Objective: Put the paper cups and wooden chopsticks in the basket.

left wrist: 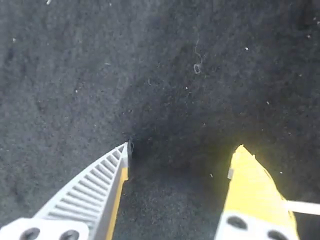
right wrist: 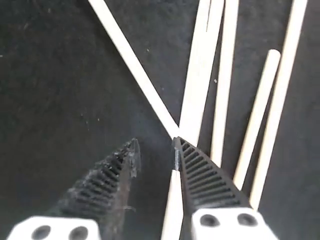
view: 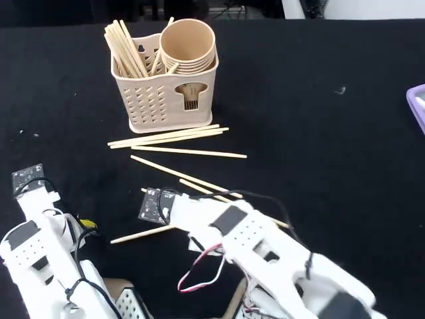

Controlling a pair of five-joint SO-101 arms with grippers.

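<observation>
A: How does the right claw (right wrist: 155, 142) stand?

B: Its two black ribbed fingers are parted by a narrow gap and pinch nothing. One finger lies over a pale, slim wooden chopstick (right wrist: 197, 75), which shows again along that finger's inner edge. A second chopstick (right wrist: 134, 65) runs in at a slant and ends at that same fingertip.

A: And around it?

B: Three more loose chopsticks lie just beside those, roughly parallel, all flat on the black cloth-covered table (view: 319, 166).

A: The left claw (left wrist: 183, 148)?

B: Spread wide, one grey ribbed finger and one yellow one, with bare black cloth between them. It grips nothing.

A: Where are the arms from above?

B: The white right arm (view: 246, 232) reaches in from the near edge over the nearest loose sticks. The white left arm (view: 33, 246) sits at the near left corner, well apart from them.

A: And the rest of the task's things?

B: Farther back stands the beige perforated plastic basket (view: 156, 100), upright. A nested stack of tan paper cups (view: 188, 43) fills one side of it, and a bundle of chopsticks (view: 126, 46) leans in the other. More sticks lie on the cloth just in front of the basket. A purple object (view: 417, 106) shows at the table's far right edge.
</observation>
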